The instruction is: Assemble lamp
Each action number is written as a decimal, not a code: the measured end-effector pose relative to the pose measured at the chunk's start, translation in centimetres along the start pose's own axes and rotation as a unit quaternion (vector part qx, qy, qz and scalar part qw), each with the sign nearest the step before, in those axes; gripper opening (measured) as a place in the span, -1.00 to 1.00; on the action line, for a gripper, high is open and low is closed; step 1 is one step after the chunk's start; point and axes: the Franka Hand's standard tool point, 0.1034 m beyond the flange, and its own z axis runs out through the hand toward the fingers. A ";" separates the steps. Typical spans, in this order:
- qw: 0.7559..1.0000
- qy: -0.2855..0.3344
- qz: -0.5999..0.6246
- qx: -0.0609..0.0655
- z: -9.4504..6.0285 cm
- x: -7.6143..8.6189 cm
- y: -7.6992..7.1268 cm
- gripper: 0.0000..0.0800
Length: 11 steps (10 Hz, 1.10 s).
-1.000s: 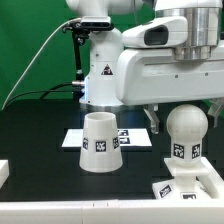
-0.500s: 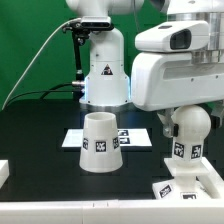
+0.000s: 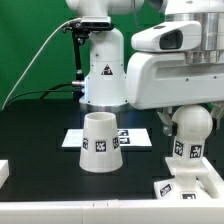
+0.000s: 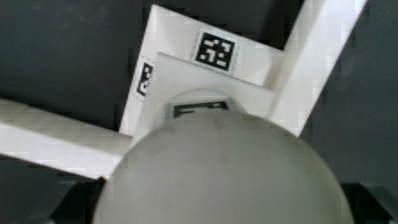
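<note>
The white ball-headed bulb (image 3: 188, 131) stands upright on the squarish tagged base block (image 3: 196, 187) at the exterior view's lower right. The white cone shade (image 3: 101, 143) stands apart on the black table, at the exterior view's left of them. My gripper (image 3: 188, 117) hangs right over the bulb, one dark finger (image 3: 164, 118) beside the ball head. In the wrist view the ball head (image 4: 222, 165) fills the space between the dark fingers (image 4: 68, 203), with the base (image 4: 217, 52) beyond it. The jaws have closed on either side of the head and grip it.
The marker board (image 3: 73, 137) lies flat behind the shade. The big white robot pedestal (image 3: 103, 70) stands at the back, before a green backdrop. A white piece (image 3: 3, 172) shows at the exterior view's left edge.
My gripper has moved slightly toward the exterior view's right, staying over the bulb. In the last half second it has barely moved. Shade and base have not moved; the bulb has shifted slightly right.
</note>
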 end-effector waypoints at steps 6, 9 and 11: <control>0.895 0.048 0.444 0.020 0.2 0.5 1.0 0.44; 0.798 0.040 0.599 0.051 0.3 0.5 1.5 0.44; 0.841 0.035 0.538 0.042 0.4 0.3 1.4 0.47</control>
